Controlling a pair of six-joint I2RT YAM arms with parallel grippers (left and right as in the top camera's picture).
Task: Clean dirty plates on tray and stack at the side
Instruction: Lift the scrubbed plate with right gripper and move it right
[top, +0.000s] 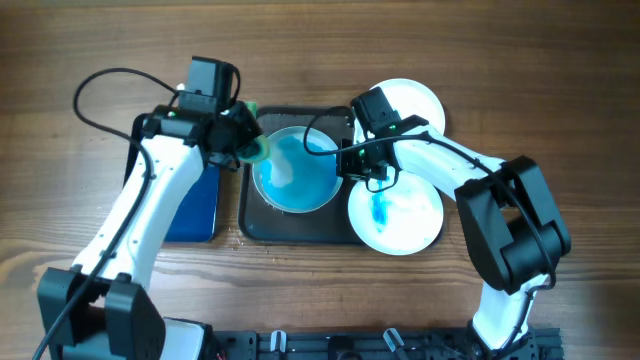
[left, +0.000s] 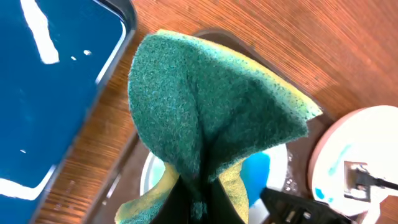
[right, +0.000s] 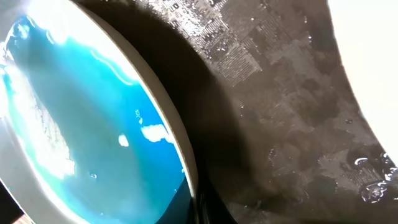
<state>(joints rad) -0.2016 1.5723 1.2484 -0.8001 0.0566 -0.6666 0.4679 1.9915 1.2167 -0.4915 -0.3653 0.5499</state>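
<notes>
Brown wooden bench (top: 560, 80), filling the overhead view from edge to edge. Left-to-right grain with darker streaks, matt finish. Black rail (top: 330, 345) along the bottom edge of that view, fitted with small dark fixtures. Even, diffuse lighting from above; soft, short shadows on the wood.

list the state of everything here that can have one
middle plate: flooded blue, rim held by right claw
near plate: blue streaks
far plate: blue streaks
sponge: folded, pinched in left claw
tray: wet with droplets
</notes>
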